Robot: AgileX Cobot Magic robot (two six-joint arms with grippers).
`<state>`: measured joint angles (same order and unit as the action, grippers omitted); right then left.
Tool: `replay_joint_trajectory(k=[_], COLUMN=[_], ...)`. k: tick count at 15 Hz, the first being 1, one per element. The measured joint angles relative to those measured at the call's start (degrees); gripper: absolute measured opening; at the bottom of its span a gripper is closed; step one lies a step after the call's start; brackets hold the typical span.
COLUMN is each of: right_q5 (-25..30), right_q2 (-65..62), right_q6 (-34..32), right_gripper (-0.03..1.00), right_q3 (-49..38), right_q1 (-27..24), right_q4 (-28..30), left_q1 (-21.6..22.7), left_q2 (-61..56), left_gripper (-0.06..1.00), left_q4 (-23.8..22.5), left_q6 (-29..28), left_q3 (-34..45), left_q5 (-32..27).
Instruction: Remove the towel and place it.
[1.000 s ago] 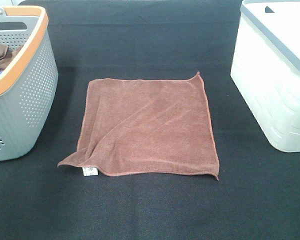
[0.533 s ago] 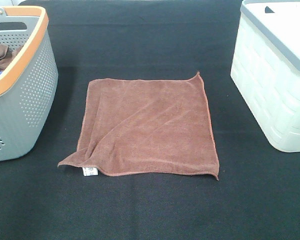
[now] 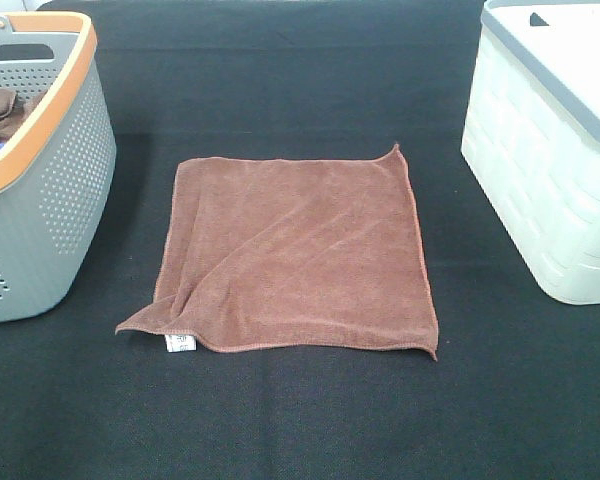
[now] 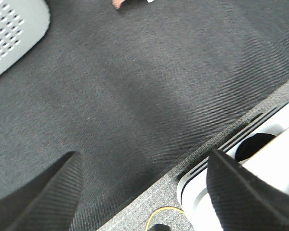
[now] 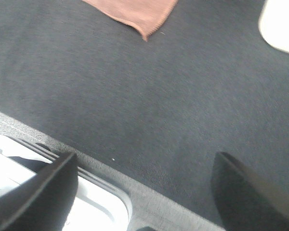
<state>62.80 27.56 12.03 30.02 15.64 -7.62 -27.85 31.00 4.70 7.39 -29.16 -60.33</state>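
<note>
A brown towel (image 3: 295,260) lies spread flat on the black table cloth in the middle of the exterior high view, a white tag (image 3: 180,343) at its near left corner. One towel corner shows in the right wrist view (image 5: 139,14), and a tip of it in the left wrist view (image 4: 117,4). My left gripper (image 4: 144,192) is open and empty over the table's near edge, away from the towel. My right gripper (image 5: 144,192) is open and empty, also near the front edge. Neither gripper shows in the exterior high view.
A grey perforated basket with an orange rim (image 3: 40,170) stands at the left, with brown cloth inside (image 3: 5,110). A white basket with a grey rim (image 3: 550,150) stands at the right. The table's front edge and white base show in both wrist views (image 4: 221,144).
</note>
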Motion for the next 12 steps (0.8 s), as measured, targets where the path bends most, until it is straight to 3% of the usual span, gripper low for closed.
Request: replay_joint_trajectory(k=[12], right_q5=[-1.09], right_q2=[-1.09], right_q6=[0.29], right_gripper=[0.73], right_q3=[-0.74], right_q1=[0.0], right_q4=[-0.4], left_q1=[0.0], left_q2=[-0.11], left_gripper=[0.69], left_q4=[0.34], left_q6=[0.69], left_q3=[0.0], left_q5=[0.0])
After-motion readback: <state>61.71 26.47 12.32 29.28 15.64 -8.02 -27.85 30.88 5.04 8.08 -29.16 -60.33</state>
